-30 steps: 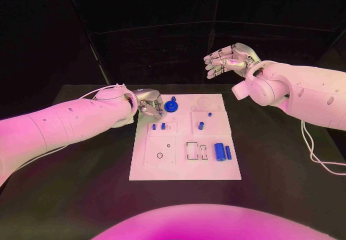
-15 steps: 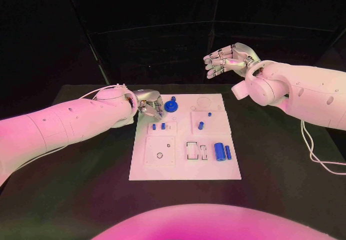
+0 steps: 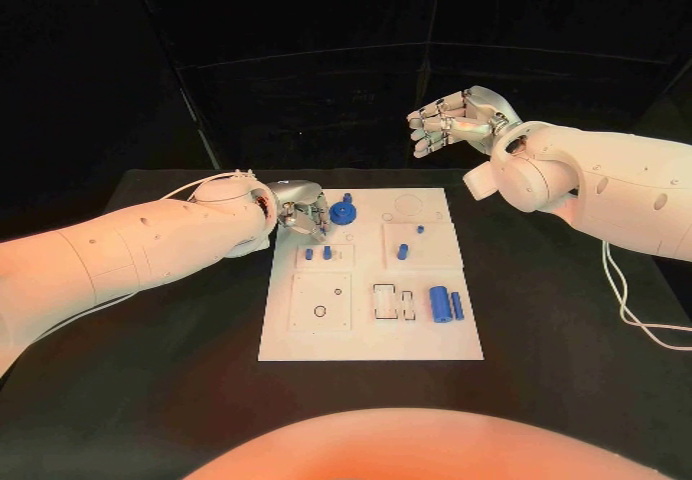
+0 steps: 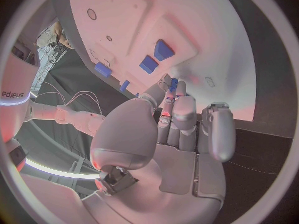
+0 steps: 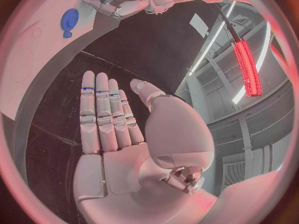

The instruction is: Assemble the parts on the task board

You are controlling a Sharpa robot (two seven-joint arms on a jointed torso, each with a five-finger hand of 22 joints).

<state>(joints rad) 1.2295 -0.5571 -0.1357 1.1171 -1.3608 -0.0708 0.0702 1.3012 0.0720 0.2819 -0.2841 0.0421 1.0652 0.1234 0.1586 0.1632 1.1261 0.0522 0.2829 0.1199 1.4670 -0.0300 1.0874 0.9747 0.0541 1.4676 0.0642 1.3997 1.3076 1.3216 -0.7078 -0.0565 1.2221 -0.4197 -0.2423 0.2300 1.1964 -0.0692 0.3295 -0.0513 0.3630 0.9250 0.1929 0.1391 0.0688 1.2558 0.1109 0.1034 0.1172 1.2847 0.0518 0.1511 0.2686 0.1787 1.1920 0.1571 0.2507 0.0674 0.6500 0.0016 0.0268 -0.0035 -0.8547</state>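
The white task board (image 3: 325,335) lies mid-table. My left hand (image 3: 300,213) hovers over its far left corner, fingers curled; in the left wrist view the fingers (image 4: 176,104) pinch a small blue part (image 4: 174,83) against the thumb, above the board (image 4: 206,30). A blue gear (image 3: 343,212) stands just right of that hand. Two short blue pegs (image 3: 317,253) stand in the block below it, and two more small pieces (image 3: 404,250) sit to the right. Two blue cylinders (image 3: 446,303) lie near the right edge. My right hand (image 3: 459,118) is raised high behind the board, fingers close together and empty (image 5: 106,119).
Black table (image 3: 159,340) surrounds the board on all sides. The right wrist view looks down on the gear (image 5: 70,19) and my left hand (image 5: 121,2) from far above. A cable (image 3: 635,310) trails from the right arm over the table's right side.
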